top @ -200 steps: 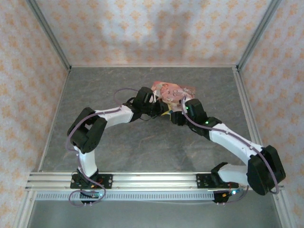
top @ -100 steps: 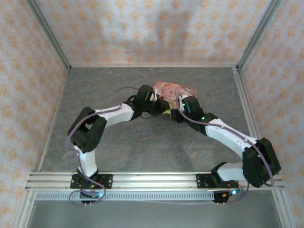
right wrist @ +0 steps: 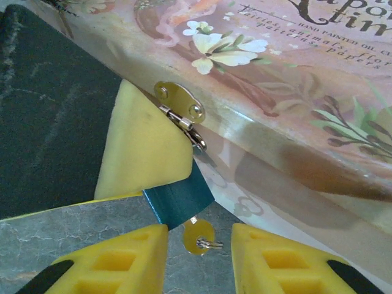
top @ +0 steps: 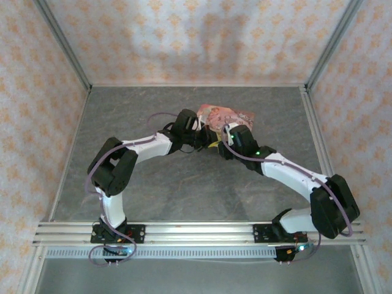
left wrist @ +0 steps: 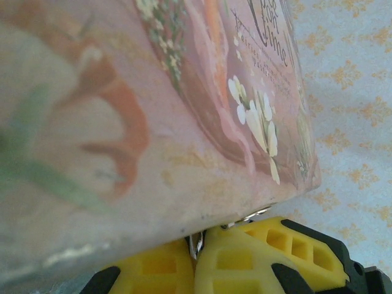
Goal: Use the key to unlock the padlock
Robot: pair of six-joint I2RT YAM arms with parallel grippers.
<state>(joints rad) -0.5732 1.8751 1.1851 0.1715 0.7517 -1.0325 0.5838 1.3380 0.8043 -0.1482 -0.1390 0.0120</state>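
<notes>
The small teal padlock (right wrist: 177, 201) hangs from the brass hasp (right wrist: 179, 105) on the front of the pink picture-printed box (right wrist: 294, 79). My left gripper (left wrist: 199, 242) is shut on the padlock, and one of its yellow fingers (right wrist: 144, 147) covers the upper part of the lock. The key (right wrist: 199, 236) sticks out of the lock's bottom, with its round head and small ring hanging free. My right gripper (right wrist: 199, 254) is open just below, its jaws on either side of the key head and not touching it. In the top view the left gripper (top: 201, 139) and the right gripper (top: 215, 147) meet at the box (top: 223, 115).
The box lies at the middle back of the grey stone-patterned floor (top: 184, 196). Patterned walls (top: 37, 122) close in the left, back and right sides. An aluminium rail (top: 196, 231) with the arm bases runs along the near edge.
The right arm has swung left and in towards the lock. Its jaws have narrowed around the key head. The left arm has held still.
</notes>
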